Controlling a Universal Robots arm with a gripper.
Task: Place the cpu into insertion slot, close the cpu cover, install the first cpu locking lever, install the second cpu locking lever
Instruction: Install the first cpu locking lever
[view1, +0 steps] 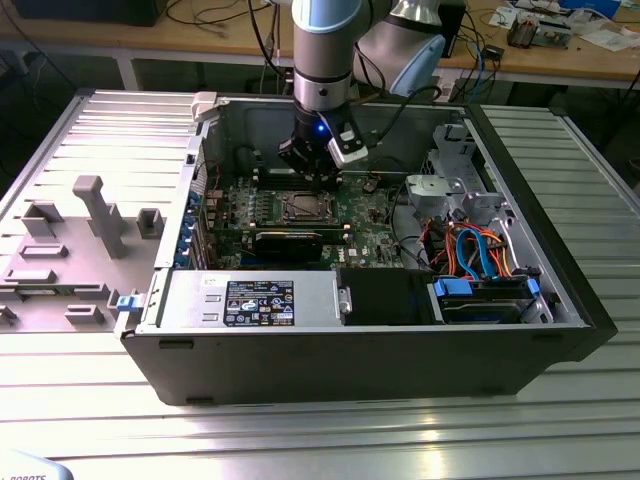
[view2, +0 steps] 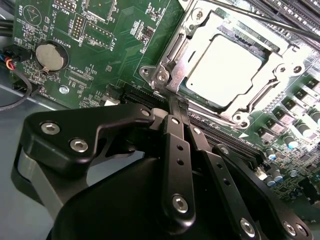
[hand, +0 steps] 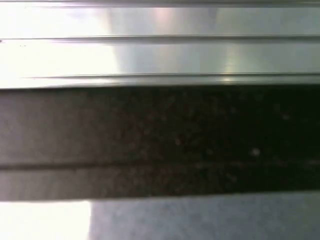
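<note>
In the second wrist view the cpu lies flat in the insertion slot, its silver top bright. The cpu cover is down over it, framing the chip through its window. A thin metal lever rod runs along the far side of the socket. My gripper is shut, with its black fingers pressed together and nothing seen between them. Its tip is at the near corner of the socket frame. In the exterior view the gripper hangs just behind the socket on the green motherboard.
The open computer case walls the board in. A long black expansion card stands in front of the socket, with the power supply nearer still. Drive cage and cables lie at the exterior view's right. A coin battery sits beside my fingers.
</note>
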